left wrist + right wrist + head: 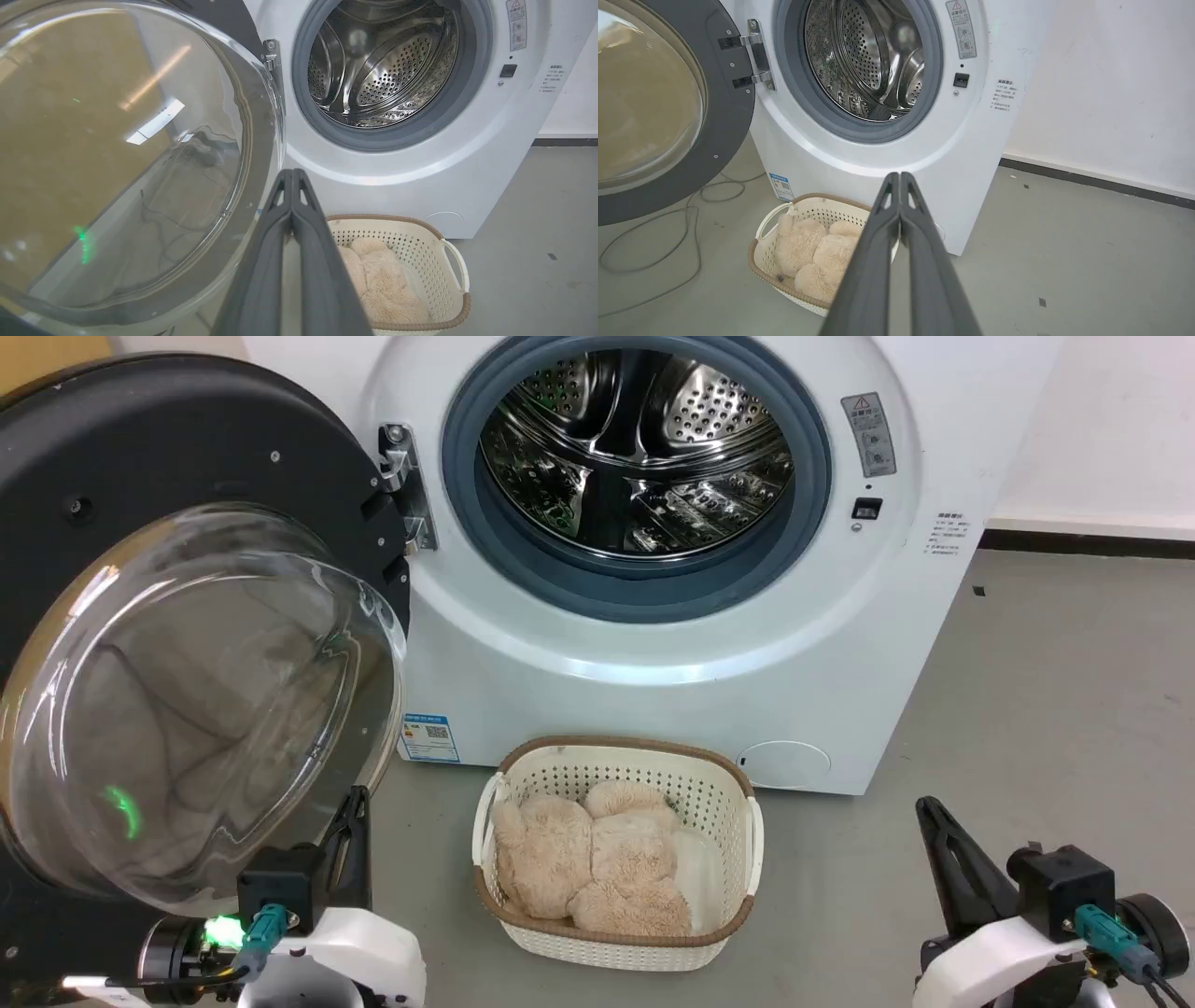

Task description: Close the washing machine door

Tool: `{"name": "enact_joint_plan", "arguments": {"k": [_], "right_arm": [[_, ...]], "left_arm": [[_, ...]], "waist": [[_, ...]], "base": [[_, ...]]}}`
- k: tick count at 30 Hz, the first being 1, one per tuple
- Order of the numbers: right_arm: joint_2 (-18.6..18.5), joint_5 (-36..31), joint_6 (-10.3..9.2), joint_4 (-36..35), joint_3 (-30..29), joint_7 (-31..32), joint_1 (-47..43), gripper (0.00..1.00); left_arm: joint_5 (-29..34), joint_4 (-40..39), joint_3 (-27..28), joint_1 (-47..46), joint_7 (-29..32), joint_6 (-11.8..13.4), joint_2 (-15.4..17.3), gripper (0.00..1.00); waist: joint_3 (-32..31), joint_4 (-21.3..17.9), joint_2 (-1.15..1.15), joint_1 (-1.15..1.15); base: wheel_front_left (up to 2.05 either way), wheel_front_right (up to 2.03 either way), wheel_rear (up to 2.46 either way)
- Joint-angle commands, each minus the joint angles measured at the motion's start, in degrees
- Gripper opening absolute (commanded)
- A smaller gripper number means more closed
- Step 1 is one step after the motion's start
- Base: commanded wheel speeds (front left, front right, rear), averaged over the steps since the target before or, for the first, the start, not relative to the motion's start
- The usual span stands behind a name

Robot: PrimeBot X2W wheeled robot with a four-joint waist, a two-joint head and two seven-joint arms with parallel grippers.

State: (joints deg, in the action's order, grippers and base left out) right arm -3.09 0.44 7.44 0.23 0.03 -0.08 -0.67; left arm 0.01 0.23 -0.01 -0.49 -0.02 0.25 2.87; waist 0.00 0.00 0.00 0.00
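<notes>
Left gripper [358, 803]: fingers pressed together, empty, likely set to push.
Door [140, 439]: swung wide open, just beside it on its left.
Right gripper [929, 807]: also closed, empty, idle.

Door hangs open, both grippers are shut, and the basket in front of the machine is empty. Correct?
No. The basket holds fluffy beige plush, clear in the head view. The door does hang open, and the left gripper and right gripper are shut.
</notes>
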Motion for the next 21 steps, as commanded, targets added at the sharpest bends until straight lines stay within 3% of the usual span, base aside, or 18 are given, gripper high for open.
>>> {"name": "enact_joint_plan", "arguments": {"k": [1,21], "right_arm": [[0.22,-0.44,0.05,-0.23,-0.03,0.08,0.67,0.0],[0.22,-0.44,0.05,-0.23,-0.03,0.08,0.67,0.0]], "left_arm": [[-0.01,-0.23,0.01,0.49,0.02,-0.25,0.0,0.0],[-0.01,-0.23,0.01,0.49,0.02,-0.25,0.0,0.0]], "waist": [[0.0,0.0,0.0,0.0],[0.0,0.0,0.0,0.0]], "base": [[0.0,0.0,0.0],[0.0,0.0,0.0]]}}
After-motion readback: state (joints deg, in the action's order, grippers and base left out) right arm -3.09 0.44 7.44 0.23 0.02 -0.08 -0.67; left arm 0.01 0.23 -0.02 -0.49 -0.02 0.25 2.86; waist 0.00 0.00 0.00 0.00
